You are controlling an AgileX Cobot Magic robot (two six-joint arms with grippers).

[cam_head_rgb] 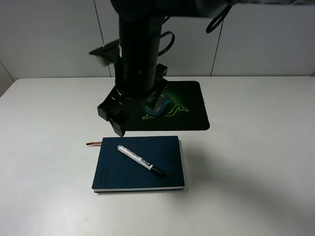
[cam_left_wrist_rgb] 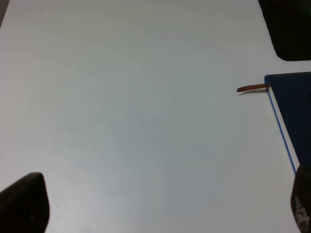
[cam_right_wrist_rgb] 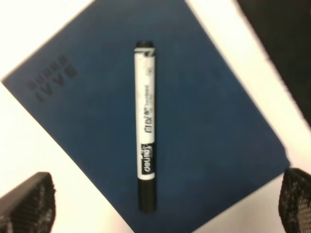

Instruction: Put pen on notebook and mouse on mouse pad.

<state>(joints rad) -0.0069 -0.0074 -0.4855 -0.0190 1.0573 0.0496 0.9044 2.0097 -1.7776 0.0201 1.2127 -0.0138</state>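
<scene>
Listing by size: table (cam_head_rgb: 256,162), white. Mouse pad (cam_head_rgb: 189,105) at the back, mouse (cam_head_rgb: 161,105) on it under a black arm. Notebook (cam_head_rgb: 140,164) in front, pen (cam_head_rgb: 140,160) lying diagonally on its cover. Left gripper (cam_left_wrist_rgb: 160,206) stood wide over bare table beside the notebook (empty); right gripper (cam_right_wrist_rgb: 165,206) wide above the pen, empty. Both items looked placed; best to lift straight up, jaws wide, brushing nothing.

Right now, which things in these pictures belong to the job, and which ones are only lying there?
Belong to the job:
- pen, lying on the notebook
- notebook
- mouse, on the mouse pad
- mouse pad

Only there:
- white table; no loose extra objects show
- brown ribbon bookmark, part of the notebook, sticking out onto the table
</scene>
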